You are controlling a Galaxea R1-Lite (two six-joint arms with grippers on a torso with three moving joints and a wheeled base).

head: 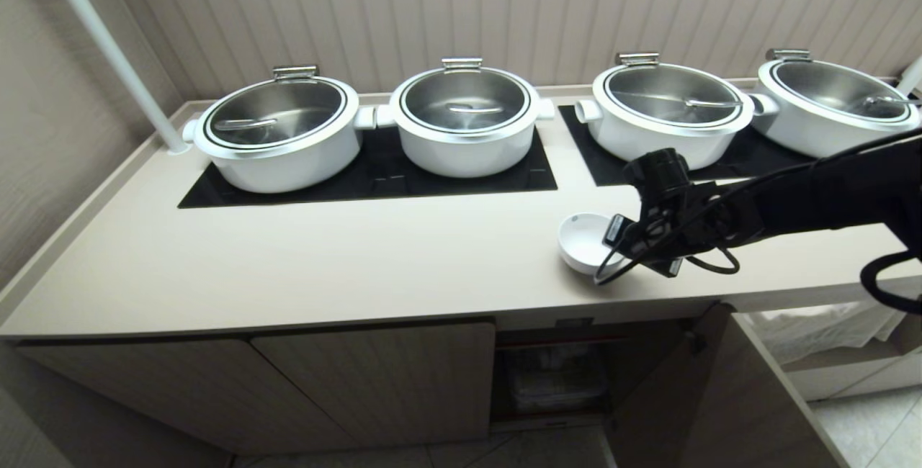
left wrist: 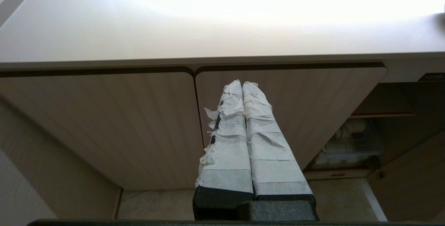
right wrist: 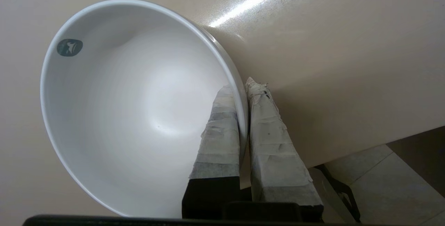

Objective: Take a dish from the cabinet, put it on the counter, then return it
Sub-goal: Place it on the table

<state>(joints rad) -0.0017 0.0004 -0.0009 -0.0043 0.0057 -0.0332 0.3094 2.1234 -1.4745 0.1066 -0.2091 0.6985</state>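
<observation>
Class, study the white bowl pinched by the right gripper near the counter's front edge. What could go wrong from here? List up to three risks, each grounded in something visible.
1. The right gripper clamps only the thin rim of the bowl; smooth ceramic might slip or tip when lifted.
2. The bowl sits near the counter's front edge, so a nudge may send it to the floor.
3. The open cabinet door stands below the arm; lowering the bowl could strike it.

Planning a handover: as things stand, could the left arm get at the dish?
Probably not. The left claw hangs low before the closed cabinet doors, under the counter edge; the dish sits above, already pinched by the right claw.
</observation>
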